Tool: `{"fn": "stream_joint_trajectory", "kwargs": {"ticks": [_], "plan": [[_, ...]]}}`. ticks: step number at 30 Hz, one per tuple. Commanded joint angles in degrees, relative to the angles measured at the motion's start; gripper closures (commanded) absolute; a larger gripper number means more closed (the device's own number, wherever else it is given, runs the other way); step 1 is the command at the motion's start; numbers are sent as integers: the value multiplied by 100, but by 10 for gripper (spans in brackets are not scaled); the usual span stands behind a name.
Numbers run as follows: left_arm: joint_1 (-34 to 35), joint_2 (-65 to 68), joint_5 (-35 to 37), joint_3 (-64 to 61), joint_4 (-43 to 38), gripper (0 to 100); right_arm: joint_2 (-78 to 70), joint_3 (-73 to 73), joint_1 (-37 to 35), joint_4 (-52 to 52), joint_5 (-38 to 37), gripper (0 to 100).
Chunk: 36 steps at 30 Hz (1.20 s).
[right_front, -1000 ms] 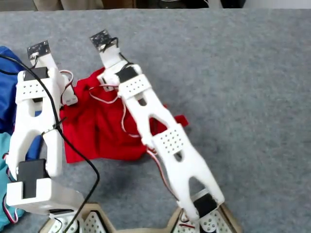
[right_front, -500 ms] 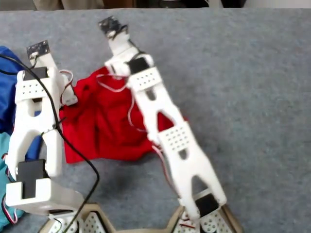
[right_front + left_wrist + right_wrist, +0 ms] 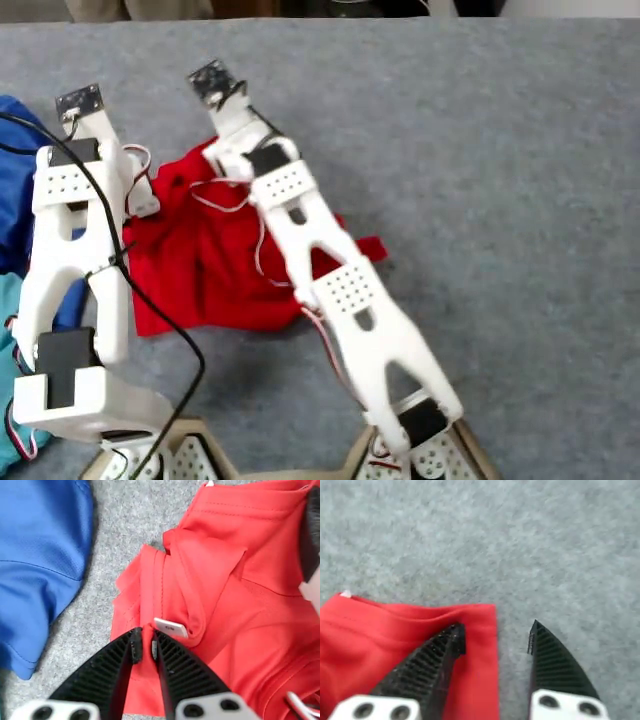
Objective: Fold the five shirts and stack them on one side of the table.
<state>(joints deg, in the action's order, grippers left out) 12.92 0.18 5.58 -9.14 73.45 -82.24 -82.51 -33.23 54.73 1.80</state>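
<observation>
Over toward the left edge of the table [image 3: 500, 200], the red shirt [image 3: 200, 260] lies rumpled on the grey surface, nowhere near folded. The blue shirt [image 3: 40, 555] is just beside it at that edge, and a teal shirt [image 3: 8, 300] sits at the near left corner.

The left gripper [image 3: 144, 642] is clamped nearly closed on a raised fold of the red shirt, right by the little white tag [image 3: 170, 628], so it's got cloth pinched. The left arm [image 3: 70, 230] hasn't budged over the last second.

The right arm [image 3: 330, 290] is the one that's been busy. Half a second ago it swung out toward the far edge, and now it's back about where it was a second ago, over the shirt's far corner. The right gripper [image 3: 496, 632] has its jaws spread wide with nothing in them, one finger over the red hem and the other over bare table.

Thing is, the shirt looks basically the same as before that little out-and-back, so I'd say it was a lining-up wiggle and not a real pull. My read is the fold on this one hasn't properly started. The right side needs to close on that corner before the two arms can stretch it flat.
</observation>
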Motion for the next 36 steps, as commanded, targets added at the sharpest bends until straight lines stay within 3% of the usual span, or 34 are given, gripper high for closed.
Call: {"fn": "stream_joint_trajectory", "kwargs": {"ticks": [1,7,12,18,24,36], "plan": [[-70,-84,62,62,44,980,13,-312,-154,-141,-35,774],[-70,-84,62,44,44,980,84,-268,-259,-88,-53,783],[-70,-84,62,53,53,980,66,-295,-224,-97,-79,997],[-70,-84,62,26,53,980,119,-374,145,62,-35,994],[-70,-84,62,18,44,980,189,-1367,629,730,-35,994],[-132,-75,53,290,44,981,2105,-1305,1042,2136,-26,994]]}}
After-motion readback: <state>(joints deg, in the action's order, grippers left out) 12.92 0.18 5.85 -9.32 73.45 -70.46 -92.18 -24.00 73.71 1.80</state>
